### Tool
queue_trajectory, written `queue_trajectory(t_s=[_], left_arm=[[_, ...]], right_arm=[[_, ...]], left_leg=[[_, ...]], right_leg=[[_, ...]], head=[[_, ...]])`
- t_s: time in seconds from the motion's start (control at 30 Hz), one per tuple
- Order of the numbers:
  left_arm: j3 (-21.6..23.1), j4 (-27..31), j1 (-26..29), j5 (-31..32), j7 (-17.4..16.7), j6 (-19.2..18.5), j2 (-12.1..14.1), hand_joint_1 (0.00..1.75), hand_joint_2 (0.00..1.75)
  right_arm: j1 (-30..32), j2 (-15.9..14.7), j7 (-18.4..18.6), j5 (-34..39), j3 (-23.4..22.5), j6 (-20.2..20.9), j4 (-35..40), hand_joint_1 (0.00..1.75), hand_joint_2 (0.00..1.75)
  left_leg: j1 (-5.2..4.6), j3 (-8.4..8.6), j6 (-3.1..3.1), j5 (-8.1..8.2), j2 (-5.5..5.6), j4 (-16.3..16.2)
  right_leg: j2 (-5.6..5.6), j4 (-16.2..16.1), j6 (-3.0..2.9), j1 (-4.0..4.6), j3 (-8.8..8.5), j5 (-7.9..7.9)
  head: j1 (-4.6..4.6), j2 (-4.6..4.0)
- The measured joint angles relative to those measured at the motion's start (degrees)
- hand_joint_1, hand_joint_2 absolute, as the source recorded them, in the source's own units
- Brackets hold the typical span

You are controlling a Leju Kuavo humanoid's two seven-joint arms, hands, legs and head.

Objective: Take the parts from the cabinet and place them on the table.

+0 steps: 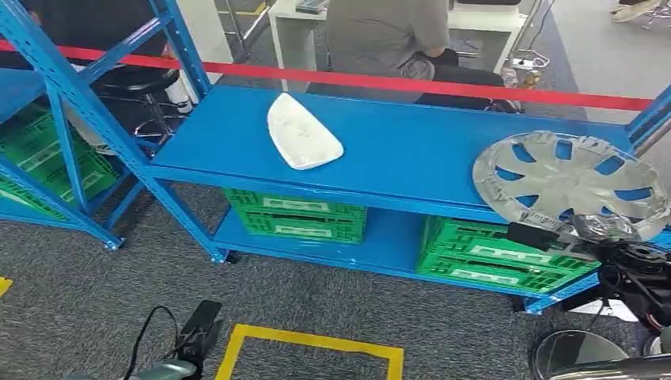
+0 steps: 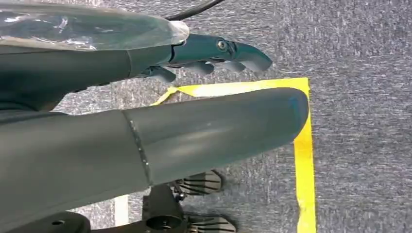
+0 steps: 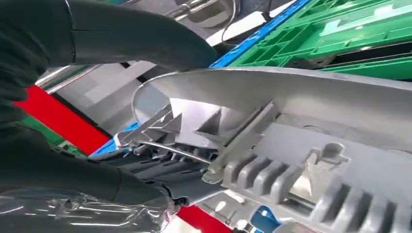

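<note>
The silver hubcap (image 1: 571, 180) sits at the right end of the blue shelf's (image 1: 411, 150) top board, its near edge out past the board's front edge, and the right hand (image 1: 589, 233) grips it there from below and in front. The right wrist view shows the underside of the hubcap (image 3: 311, 141) close up, with grey ribs and clips, and the dark fingers (image 3: 160, 167) clamped on its rim, the thumb over the outer face. Further left on the same board lies a white part (image 1: 302, 132), flat and well apart from the hubcap, in the board's left half. Under the board, on the lower level, stand two green crates (image 1: 297, 214) (image 1: 498, 253), one beneath the white part and one beneath the hubcap. More green crates (image 1: 47, 158) sit in the neighbouring blue rack on the left. A red tape (image 1: 443, 83) runs across behind the shelf, and behind it a person (image 1: 388, 36) in a grey top sits at a white desk. The left hand (image 1: 198, 328) hangs low over the grey carpet, holding nothing; in the left wrist view its fingers (image 2: 228, 51) are stretched out and apart above a yellow floor marking (image 2: 303, 145).
</note>
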State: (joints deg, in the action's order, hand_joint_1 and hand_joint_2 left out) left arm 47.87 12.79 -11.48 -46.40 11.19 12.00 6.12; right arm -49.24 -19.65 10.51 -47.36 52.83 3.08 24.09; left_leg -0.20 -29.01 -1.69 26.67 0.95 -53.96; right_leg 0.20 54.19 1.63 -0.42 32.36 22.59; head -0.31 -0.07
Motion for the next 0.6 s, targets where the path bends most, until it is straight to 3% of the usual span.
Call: queue_trajectory(t_s=[0.6], left_arm=[[0.0,0.0,0.3,-0.1,0.0,0.3,0.0,0.0,0.0]], right_arm=[[-0.2,0.0,0.6,-0.6,0.0,-1.8,0.0,1.75,1.75]], left_leg=[[0.0,0.01,0.0,0.0,0.0,0.0]], right_leg=[[0.0,0.0,0.0,0.0,0.0,0.0]], head=[[0.0,0.0]])
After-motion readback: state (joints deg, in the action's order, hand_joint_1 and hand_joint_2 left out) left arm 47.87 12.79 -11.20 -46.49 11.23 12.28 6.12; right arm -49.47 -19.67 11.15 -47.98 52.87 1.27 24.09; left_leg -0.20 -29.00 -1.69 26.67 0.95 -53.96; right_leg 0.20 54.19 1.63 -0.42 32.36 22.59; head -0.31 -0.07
